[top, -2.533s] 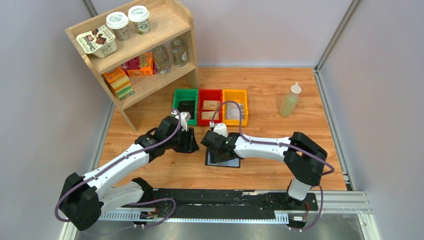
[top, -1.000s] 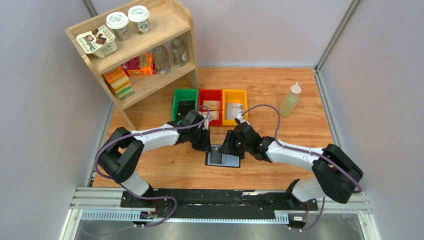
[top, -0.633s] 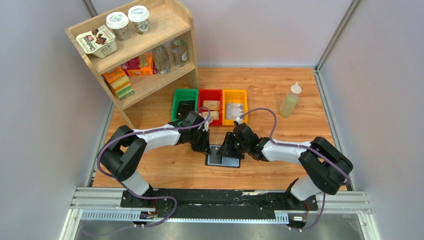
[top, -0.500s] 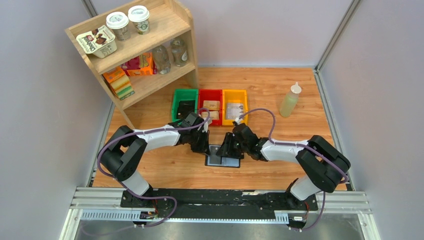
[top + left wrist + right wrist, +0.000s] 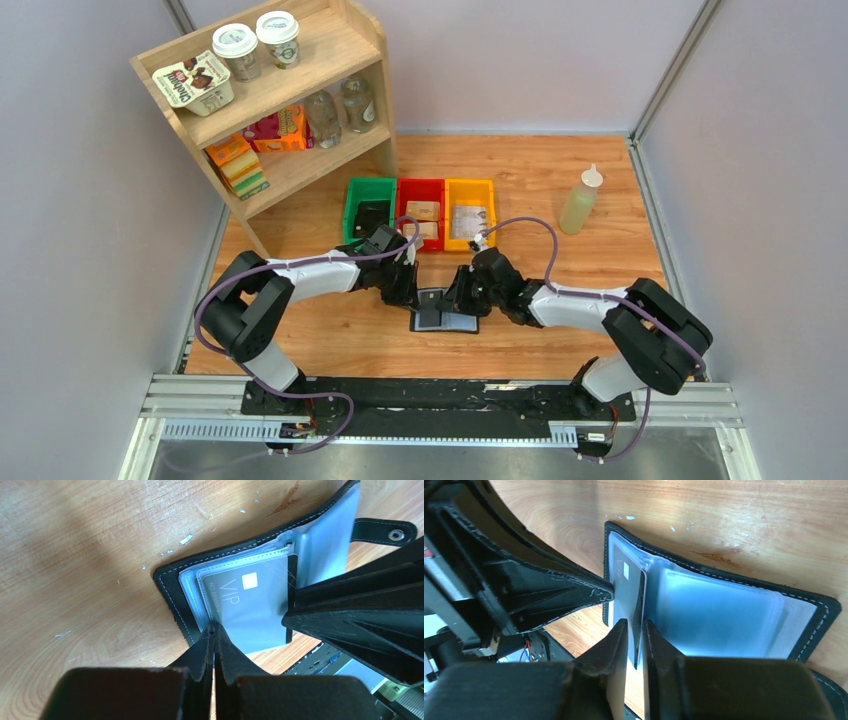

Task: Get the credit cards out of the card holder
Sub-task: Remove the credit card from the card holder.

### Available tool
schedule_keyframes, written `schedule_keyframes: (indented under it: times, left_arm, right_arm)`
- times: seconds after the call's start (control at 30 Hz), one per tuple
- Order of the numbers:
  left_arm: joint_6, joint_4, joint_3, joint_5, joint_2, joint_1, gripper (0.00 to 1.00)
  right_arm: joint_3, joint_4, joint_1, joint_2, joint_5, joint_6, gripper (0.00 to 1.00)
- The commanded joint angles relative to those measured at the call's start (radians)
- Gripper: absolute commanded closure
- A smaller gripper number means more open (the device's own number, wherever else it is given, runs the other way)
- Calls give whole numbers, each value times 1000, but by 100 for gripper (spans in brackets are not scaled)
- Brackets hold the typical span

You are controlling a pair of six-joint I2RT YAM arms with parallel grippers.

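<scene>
Between the narrowed fingers of the right gripper (image 5: 635,625) sat the free edge of a thin flat grey-black card (image 5: 626,587), not yet pinched but tilted up from its clear sleeve. The left gripper (image 5: 214,630), fully closed, pressed its tips onto one end of the small black leather-like bifold card holder (image 5: 729,612), which lay open on the wooden bench (image 5: 75,555). Overhead, both arms reached low and inward, hiding part of the holder. Its snap tab (image 5: 385,532) showed only in the wrist views.

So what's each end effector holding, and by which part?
Right end effector holds nothing yet, closing on the credit card's near edge. Left end effector shut at card holder edge; grip unclear.
</scene>
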Motion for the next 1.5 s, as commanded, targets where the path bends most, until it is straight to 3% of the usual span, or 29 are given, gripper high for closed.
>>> schedule_keyframes:
  times: [0.0,0.2,0.43,0.57,0.73,0.97,1.47]
  left_arm:
    - [23,-42,-19,-40,36,-6,100]
    - [31,-54,-9,-37,52,-6,100]
    - [34,-59,-6,-42,46,-6,100]
    - [34,-65,-5,-51,52,-6,100]
    - [32,-69,-6,-57,62,-6,100]
    - [34,-72,1,-58,75,-6,100]
    - [37,-75,3,-51,89,-6,100]
  right_arm:
    - [-5,167,6,-49,-67,-2,86]
    - [-6,227,5,0,-108,7,89]
    - [18,279,5,92,-159,14,85]
    - [6,286,-7,83,-168,11,89]
    - [-40,328,-44,43,-203,9,83]
    - [-72,453,-60,46,-279,27,83]
    - [-106,502,-87,42,-303,34,100]
